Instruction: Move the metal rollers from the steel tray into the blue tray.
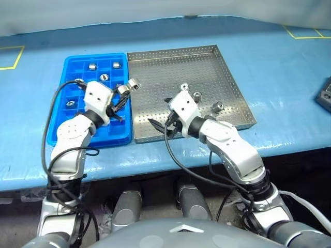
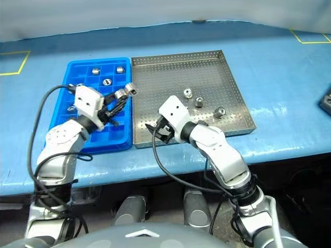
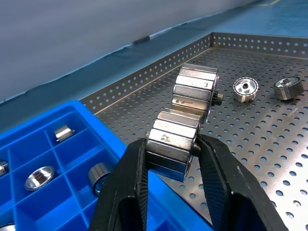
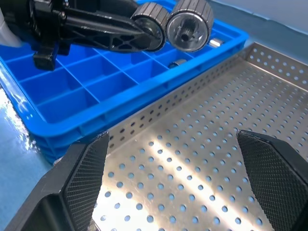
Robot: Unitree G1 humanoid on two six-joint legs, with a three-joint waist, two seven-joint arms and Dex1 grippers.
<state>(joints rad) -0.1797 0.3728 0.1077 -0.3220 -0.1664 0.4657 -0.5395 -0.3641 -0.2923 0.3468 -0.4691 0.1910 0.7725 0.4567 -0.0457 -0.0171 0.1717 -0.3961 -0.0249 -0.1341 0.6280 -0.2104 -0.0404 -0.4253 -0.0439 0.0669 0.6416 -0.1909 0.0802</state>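
Start at the blue tray (image 1: 77, 135): several of its square compartments already hold rollers, for example one in the far row (image 1: 93, 65), so you need a free cell.

Your left gripper (image 1: 123, 93) is closed on a metal roller (image 3: 173, 147) and holds it above the right edge of the blue tray, close to the rim shared with the steel tray (image 1: 243, 101). In the left wrist view a second roller (image 3: 196, 91) seems to hang on the front of the held one, side against side; I cannot tell if they are only stuck together or truly joined, so treat the load as two pieces. Move it slowly over an empty compartment, lower it until it is near the floor of the cell, and only then release, so the front piece does not fall back onto the perforated metal.

Your right gripper (image 4: 180, 185) has its jaws wide apart with nothing between them, low over the near left part of the steel tray. Three rollers remain there, further to the right: one with a flange (image 1: 183, 87), one beside it (image 1: 197, 96) and one near the right rim (image 1: 219, 107). Keep the right arm away from the left one while it places.
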